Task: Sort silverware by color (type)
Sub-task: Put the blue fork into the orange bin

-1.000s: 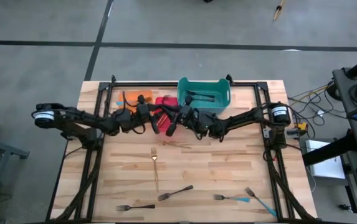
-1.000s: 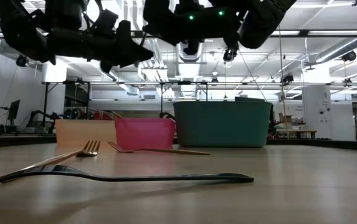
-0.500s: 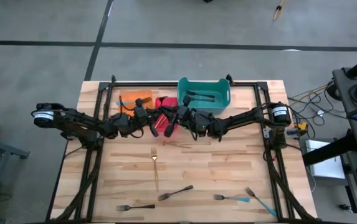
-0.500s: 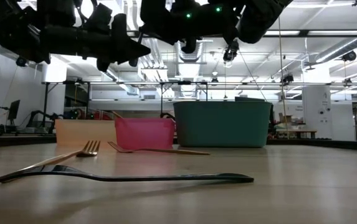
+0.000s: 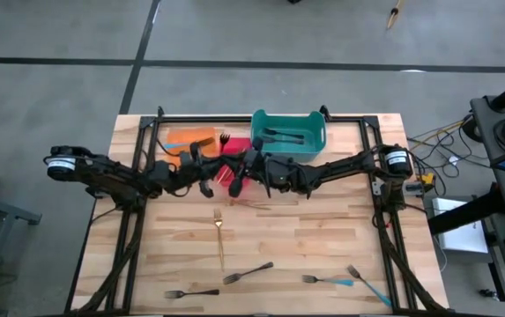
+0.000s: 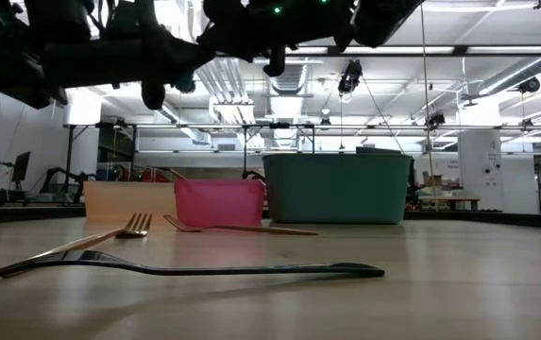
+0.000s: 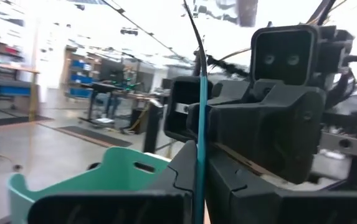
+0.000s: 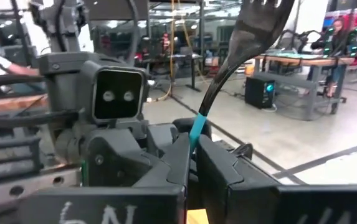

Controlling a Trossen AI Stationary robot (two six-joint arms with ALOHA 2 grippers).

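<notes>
A fork with a bright blue handle (image 8: 195, 132) and dark tines (image 8: 256, 25) is held in the air between both grippers, over the near side of the red bin (image 5: 234, 148). My left gripper (image 5: 219, 173) and my right gripper (image 5: 240, 169) meet nose to nose there, both shut on the fork. Its tine end (image 5: 224, 139) sticks out toward the far edge. On the table lie a gold fork (image 5: 219, 233), dark forks (image 5: 248, 273) (image 5: 192, 292) and blue-handled forks (image 5: 331, 280). My left gripper (image 7: 200, 186) pinches the fork's blue handle (image 7: 199, 143) between its two fingers, coming about level from the table's left. The handle stands across the fingers, clear of the table. My right gripper (image 8: 190, 163) pinches the same blue handle (image 8: 194, 138) just under the dark neck, coming about level from the table's right. The tines rise beyond its fingers.
Along the far edge stand an orange bin (image 5: 190, 138), the red bin and a teal bin (image 5: 289, 130) with dark forks in it. A second gold fork (image 5: 248, 204) lies just near of the grippers. The table's metal frame rails run down both sides.
My left gripper has tipped its fingers upward and rolled a little while staying against my right gripper. The fork's tine end has swung toward the far edge and now shows beside the red bin.
</notes>
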